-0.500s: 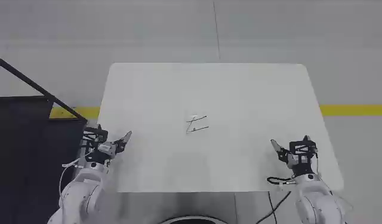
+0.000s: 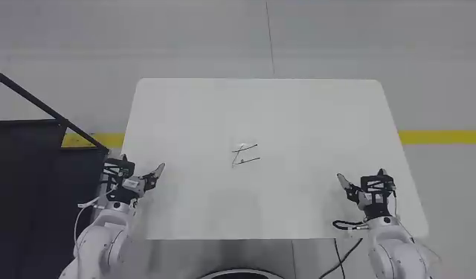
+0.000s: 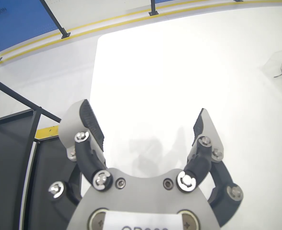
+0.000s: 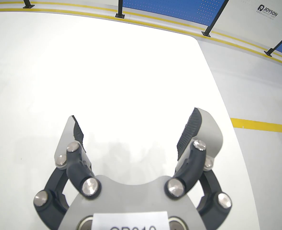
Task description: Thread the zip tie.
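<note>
Left gripper [image 3: 143, 107] spread, zip tie [image 2: 243, 155] well apart

L gripper [image 3: 143, 113] wide open, empty; R gripper [image 4: 133, 118] same; 2 well apart.

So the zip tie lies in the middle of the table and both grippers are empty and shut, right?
Not shut: both are open. The left wrist view shows the left gripper spread wide, the right wrist view the right gripper likewise. The zip tie does lie in the middle of the table, and both are empty.
</note>
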